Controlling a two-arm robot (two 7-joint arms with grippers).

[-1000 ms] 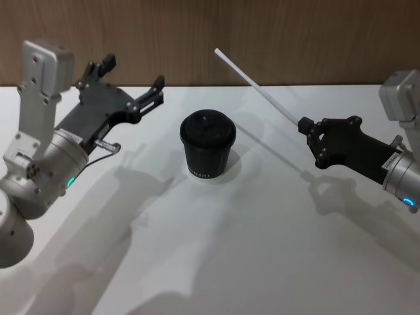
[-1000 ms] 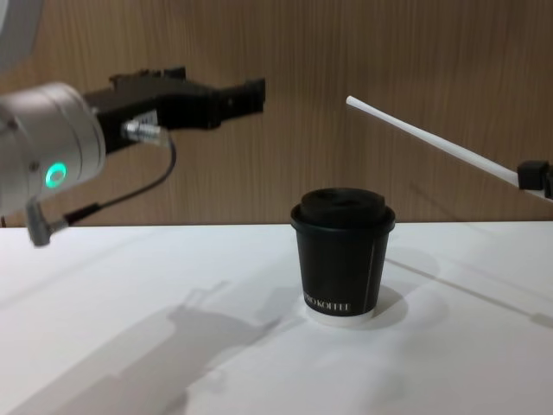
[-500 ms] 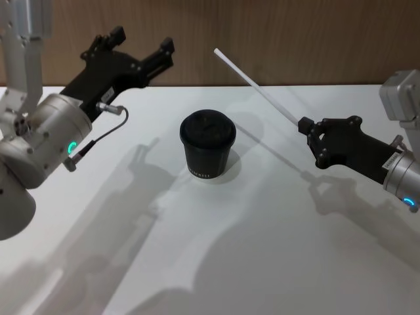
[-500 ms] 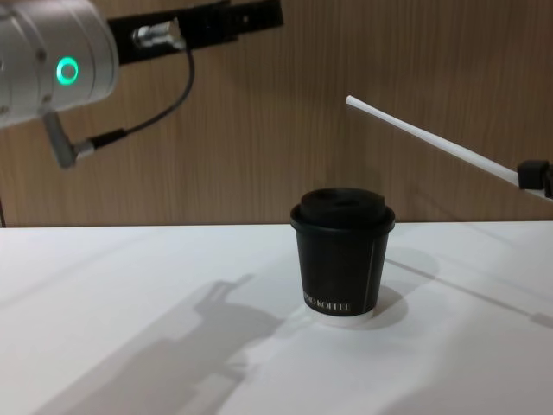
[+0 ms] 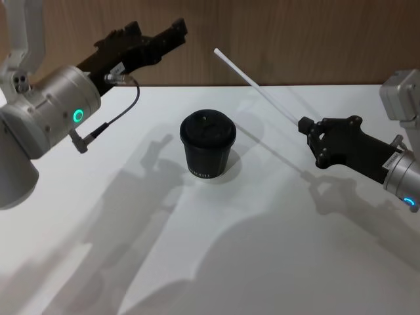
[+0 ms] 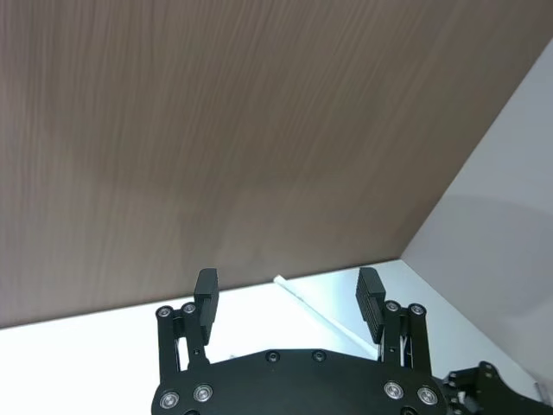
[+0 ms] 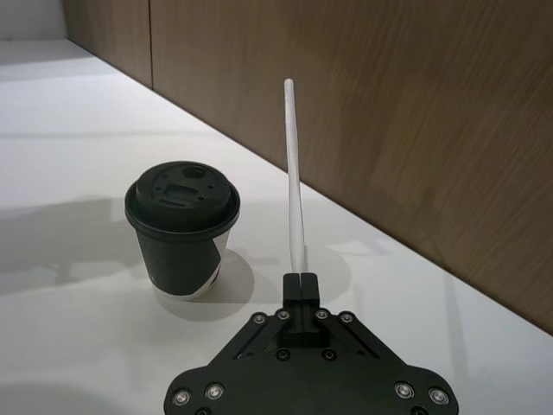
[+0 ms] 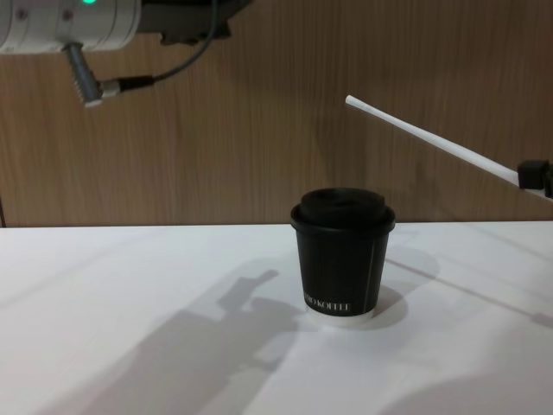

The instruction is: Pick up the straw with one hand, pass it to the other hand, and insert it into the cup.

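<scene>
The right gripper (image 5: 305, 124) is pinched tight on the lower end of the straw (image 5: 256, 88), its two fingers pressed together with the white tube caught between them. In the head view it sits at about 3 o'clock from the cup (image 5: 208, 151), well apart from it and lifted off the table (image 5: 262, 256). From that grip the straw runs straight out toward 10 o'clock, climbing as it goes. In the chest view its free end hangs well above the lid, and in the head view that end lies at about 12 o'clock from the cup, in front of the wooden wall (image 5: 308, 39). The straw touches nothing but the fingers holding it. The cup stands upright near the middle of the table with its domed lid on. The left gripper (image 5: 157, 30) is spread wide with nothing in it, held high at about 10 o'clock from the cup, with its fingers aimed toward 2 o'clock, above the straw's free end. It is apart from the straw. A green light (image 5: 78, 116) glows on its silver wrist, and a thin cable (image 5: 108, 121) loops beside it.
</scene>
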